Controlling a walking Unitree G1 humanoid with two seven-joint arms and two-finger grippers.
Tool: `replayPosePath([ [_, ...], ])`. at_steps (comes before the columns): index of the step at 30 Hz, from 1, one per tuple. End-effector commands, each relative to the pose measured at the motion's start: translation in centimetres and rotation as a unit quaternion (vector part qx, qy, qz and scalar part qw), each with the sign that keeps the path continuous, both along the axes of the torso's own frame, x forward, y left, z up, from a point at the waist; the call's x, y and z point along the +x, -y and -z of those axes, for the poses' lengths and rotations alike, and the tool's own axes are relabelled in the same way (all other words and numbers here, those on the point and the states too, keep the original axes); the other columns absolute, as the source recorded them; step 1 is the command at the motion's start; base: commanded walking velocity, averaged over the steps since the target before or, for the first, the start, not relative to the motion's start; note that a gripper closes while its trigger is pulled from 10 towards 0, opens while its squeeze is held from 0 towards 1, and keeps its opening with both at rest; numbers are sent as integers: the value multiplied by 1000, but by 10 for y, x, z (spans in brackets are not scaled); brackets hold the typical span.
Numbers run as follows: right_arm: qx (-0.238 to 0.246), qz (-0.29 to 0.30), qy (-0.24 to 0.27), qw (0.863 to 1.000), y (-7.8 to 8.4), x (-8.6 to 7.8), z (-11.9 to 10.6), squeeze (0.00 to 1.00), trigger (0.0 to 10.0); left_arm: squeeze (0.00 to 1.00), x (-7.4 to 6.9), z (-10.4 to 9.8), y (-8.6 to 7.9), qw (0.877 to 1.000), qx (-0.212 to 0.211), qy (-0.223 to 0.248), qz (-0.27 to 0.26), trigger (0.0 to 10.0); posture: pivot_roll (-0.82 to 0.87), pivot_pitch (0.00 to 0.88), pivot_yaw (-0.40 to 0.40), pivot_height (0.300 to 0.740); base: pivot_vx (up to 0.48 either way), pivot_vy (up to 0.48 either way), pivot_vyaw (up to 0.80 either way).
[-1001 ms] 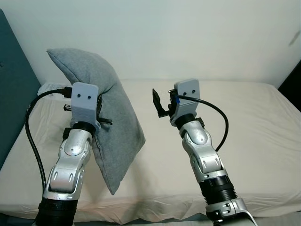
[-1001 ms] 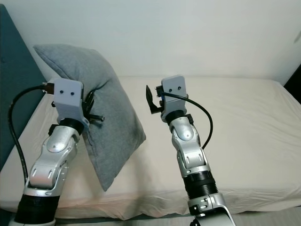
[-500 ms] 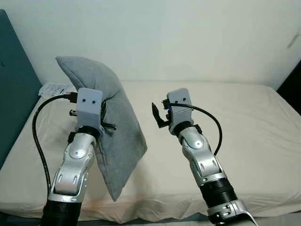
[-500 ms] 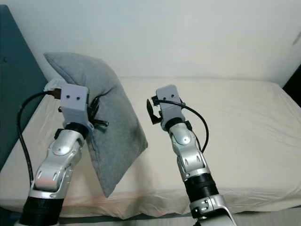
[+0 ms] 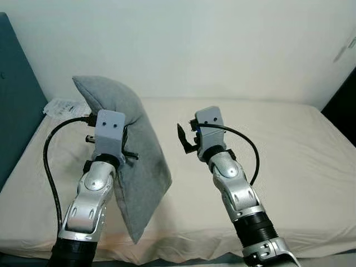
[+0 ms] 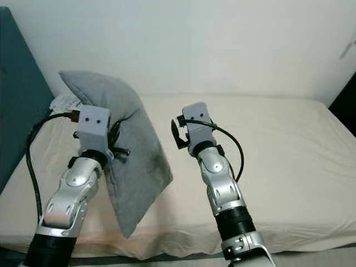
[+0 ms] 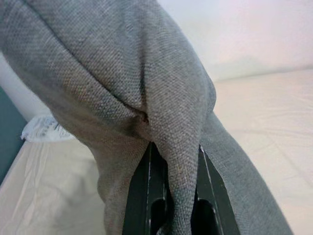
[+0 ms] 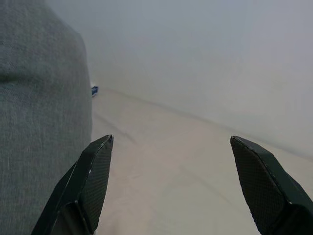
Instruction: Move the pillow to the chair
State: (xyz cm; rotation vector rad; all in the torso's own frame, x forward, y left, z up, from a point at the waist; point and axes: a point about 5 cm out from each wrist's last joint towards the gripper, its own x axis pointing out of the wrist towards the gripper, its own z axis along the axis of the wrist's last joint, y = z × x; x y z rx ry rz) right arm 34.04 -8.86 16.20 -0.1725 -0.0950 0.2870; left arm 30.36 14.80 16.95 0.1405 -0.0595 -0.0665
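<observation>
1. Hanging over the bed (image 5: 289,167), the grey pillow (image 5: 136,167) runs long axis top to bottom, lower corner near the mattress edge.
2. The left claw (image 7: 172,196) pinches its fabric fold.
3. The right claw (image 8: 171,181) gapes empty, just beside it.

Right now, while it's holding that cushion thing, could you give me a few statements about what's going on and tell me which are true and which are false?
1. The left gripper is pinching a fold of the grey pillow. True.
2. The right gripper is also clamped on the pillow. False: its fingers are spread apart, holding nothing.
3. The pillow lies flat on the bed. False: it hangs lifted, its lower corner pointing down.
4. A crumpled white packet lies on the bed near the wall. True.
</observation>
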Motion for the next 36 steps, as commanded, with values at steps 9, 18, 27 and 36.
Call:
replayPosePath([
  [9,-2,11,-14,1000,7,-1,6,0,10000,0,0,-10,0,999,-30,20,-5,10000,17,44,-55,723,0,0,0],
  [18,-2,10,-17,1000,7,-2,6,0,10000,0,-2,-6,1,999,-36,6,4,10000,12,58,-50,723,0,212,0],
  [27,-4,11,-20,1000,8,-5,8,0,10000,0,-4,-2,4,999,-35,2,5,10000,2,77,-59,723,0,0,0],
  [36,-3,8,-19,1000,6,-3,5,0,10000,0,-7,-4,6,1000,-7,6,16,10000,1,90,-67,723,0,-88,0],
])
